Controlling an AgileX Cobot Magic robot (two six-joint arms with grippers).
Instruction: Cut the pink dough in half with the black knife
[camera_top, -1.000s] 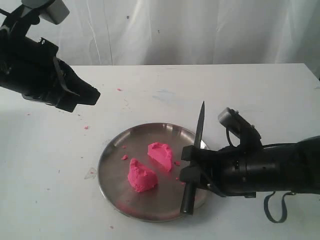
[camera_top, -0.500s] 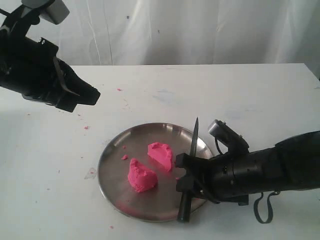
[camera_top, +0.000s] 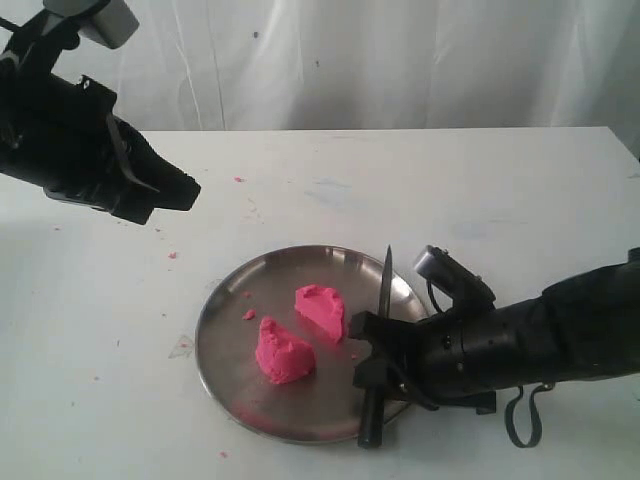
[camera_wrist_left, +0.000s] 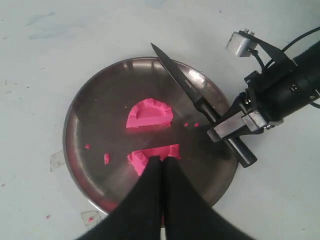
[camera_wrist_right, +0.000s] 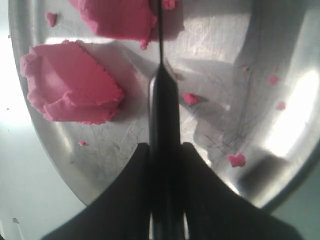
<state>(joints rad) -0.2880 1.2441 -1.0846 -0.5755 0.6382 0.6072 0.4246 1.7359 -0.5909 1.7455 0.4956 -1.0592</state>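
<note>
At the steel plate's (camera_top: 222, 372) near right rim, the right gripper (camera_top: 372, 352) was clenched on the handle of the black knife (camera_top: 384, 300). The blade ran along the plate's right side and pointed toward its far rim (whether it touched the steel could not be told). Just left of the blade, around the plate's middle, the pink dough (camera_top: 283, 350) lay in two wedge-shaped chunks, one nearer and one farther, with a clear gap of bare steel between them. A few pink crumbs (camera_top: 249, 314) sat on the plate, with others scattered on the desk (camera_top: 520, 190). Farther back, above the desk's far left part, the left gripper (camera_top: 168, 190) hung with its fingers pressed together and nothing between them. Judging by the two separated pieces, the cut looked done, and only setting the knife down seemed left.
</note>
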